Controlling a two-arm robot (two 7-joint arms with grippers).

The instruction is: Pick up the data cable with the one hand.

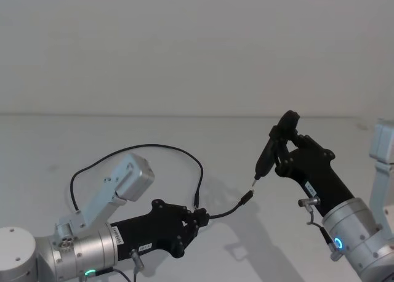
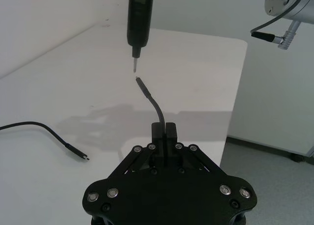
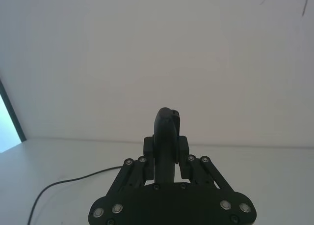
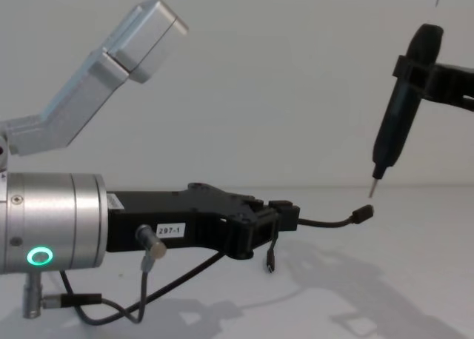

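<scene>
My left gripper is shut on the data cable, a thin black lead, a short way behind one plug. That plug sticks out forward, lifted off the white table. Behind the gripper the cable loops back over the table, and its other plug lies flat there. In the left wrist view the closed fingers pinch the cable. My right gripper is shut on a slim black tool, held upright with its pale tip just above the raised plug, not touching.
The white table ends at an edge on the right-arm side, with grey floor beyond. A plain white wall stands behind. My left arm's silver camera housing rises above the cable's loop.
</scene>
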